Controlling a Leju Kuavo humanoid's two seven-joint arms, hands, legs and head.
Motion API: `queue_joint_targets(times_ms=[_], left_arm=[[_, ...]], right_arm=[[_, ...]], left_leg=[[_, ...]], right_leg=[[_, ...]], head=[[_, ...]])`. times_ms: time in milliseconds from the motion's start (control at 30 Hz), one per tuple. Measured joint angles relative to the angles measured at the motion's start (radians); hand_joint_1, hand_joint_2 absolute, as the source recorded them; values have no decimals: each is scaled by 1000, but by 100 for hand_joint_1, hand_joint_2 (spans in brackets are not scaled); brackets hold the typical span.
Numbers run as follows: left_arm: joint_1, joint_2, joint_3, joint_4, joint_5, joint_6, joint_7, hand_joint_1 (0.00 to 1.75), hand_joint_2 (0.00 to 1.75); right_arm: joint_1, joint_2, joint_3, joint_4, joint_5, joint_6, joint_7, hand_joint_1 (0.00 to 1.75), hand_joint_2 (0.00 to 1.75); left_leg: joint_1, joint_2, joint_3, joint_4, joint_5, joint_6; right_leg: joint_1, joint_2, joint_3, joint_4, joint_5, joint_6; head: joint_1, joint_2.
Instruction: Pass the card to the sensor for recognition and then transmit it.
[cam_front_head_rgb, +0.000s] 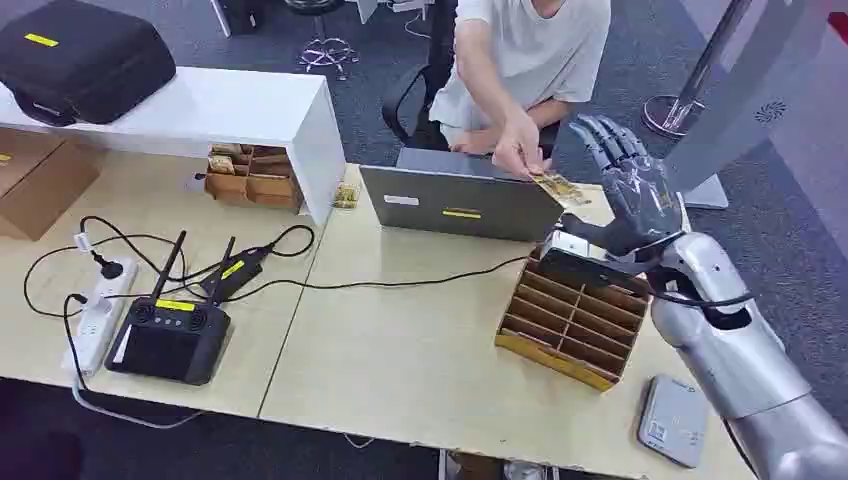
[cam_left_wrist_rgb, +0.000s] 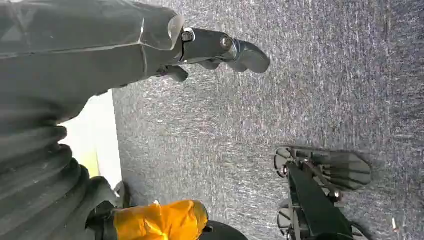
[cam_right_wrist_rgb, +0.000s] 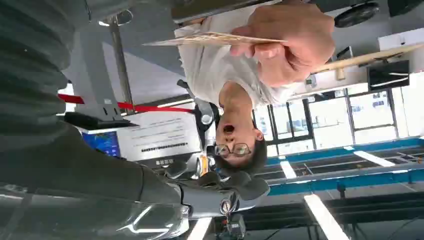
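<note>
A person's hand (cam_front_head_rgb: 520, 152) holds a yellowish patterned card (cam_front_head_rgb: 560, 188) over the grey laptop's (cam_front_head_rgb: 460, 205) right end; in the right wrist view the same card (cam_right_wrist_rgb: 215, 39) shows edge-on in that hand (cam_right_wrist_rgb: 290, 42). My right hand (cam_front_head_rgb: 630, 190) is raised just right of the card, fingers spread upward, holding nothing. A flat grey sensor box (cam_front_head_rgb: 673, 420) lies near the table's front right corner. My left hand (cam_left_wrist_rgb: 215, 50) hangs over grey carpet with nothing in it.
A brown slotted card rack (cam_front_head_rgb: 572, 325) stands in front of my right hand. Left of it lie a black controller (cam_front_head_rgb: 168, 338), cables and a white power strip (cam_front_head_rgb: 95, 320). A white shelf (cam_front_head_rgb: 200, 110) with a black case (cam_front_head_rgb: 80, 60) stands at the back left.
</note>
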Motion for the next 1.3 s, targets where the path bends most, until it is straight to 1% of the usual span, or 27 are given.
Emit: queue_joint_targets(times_ms=[367,400,533,567,600,633,733,833,867,900,933,967,1067,1167,1200,1300], left_arm=[[0,-1,0,0,-1,0,0,0,175],[0,-1,0,0,-2,0,0,0,175],[1,-1,0,0,-9,0,0,0,175],[0,-1,0,0,-10,0,0,0,0],[0,-1,0,0,-8,-3,-3,0,0],[1,-2,0,0,-5,-3,-18,0,175],[2,-14,0,0,-16,35,-97,0,175],[5,-22,-8,0,-55,86,-200,0,175],[5,-24,-13,0,-64,96,-221,0,175],[5,-26,-18,1,-72,100,-239,0,0],[6,-26,-22,3,-72,97,-245,0,0],[6,-27,-23,5,-61,80,-252,0,175],[7,-28,-23,5,-28,31,-262,0,175],[7,-29,-18,8,16,-44,-265,0,175],[9,-29,-17,8,18,-58,-268,0,175],[9,-30,-17,8,16,-54,-276,0,175]], right_arm=[[-6,10,15,17,-6,-4,0,0,175],[-6,10,15,18,-9,-5,0,175,175],[-6,12,16,19,-45,-26,-12,175,175],[-6,12,16,19,-56,-27,-17,175,175],[-5,12,16,19,-68,-30,-23,175,175],[-3,12,15,18,-80,-32,-25,175,175],[17,7,0,13,-112,-42,-39,175,175],[52,-13,-25,-6,-126,-47,-43,175,175],[65,-22,-34,-14,-130,-48,-45,175,175],[80,-32,-47,-26,-131,-49,-51,175,175],[90,-39,-57,-34,-131,-49,-55,175,175],[99,-43,-67,-42,-131,-47,-57,175,175],[113,-49,-79,-51,-130,-40,-61,175,175],[115,-49,-86,-51,-131,-28,-72,175,175],[114,-49,-87,-51,-131,-24,-75,175,175],[115,-49,-88,-52,-142,-16,-75,175,175]], left_leg=[[0,0,0,0,0,0],[0,0,0,0,0,0],[0,0,0,0,0,0],[0,0,0,0,0,0],[0,0,0,0,0,0],[0,0,0,1,0,0],[0,-1,0,1,0,0],[0,-1,0,2,0,0],[0,-1,-1,2,0,0],[0,-1,-1,2,0,0],[0,-1,-1,2,0,0],[0,-1,-1,2,0,0],[0,-1,-1,2,0,0],[0,-1,-1,2,0,0],[0,-1,-1,2,0,0],[0,-1,-1,2,0,0]], right_leg=[[0,0,0,0,0,0],[0,0,0,0,0,0],[0,0,0,0,0,0],[0,0,0,0,0,0],[0,0,0,0,0,0],[0,0,0,0,0,0],[0,-1,0,0,0,0],[0,-1,0,0,0,0],[0,-1,0,0,0,0],[0,-1,0,0,0,0],[0,-1,-1,0,0,0],[0,-1,-1,0,0,0],[0,0,-1,0,0,0],[0,-1,-1,0,0,0],[0,-1,-1,0,0,0],[0,-1,-1,0,0,0]], head=[[0,0],[0,0],[0,0],[0,0],[0,0],[0,0],[0,0],[0,0],[0,0],[0,0],[0,0],[0,0],[0,0],[0,0],[0,0],[0,0]])
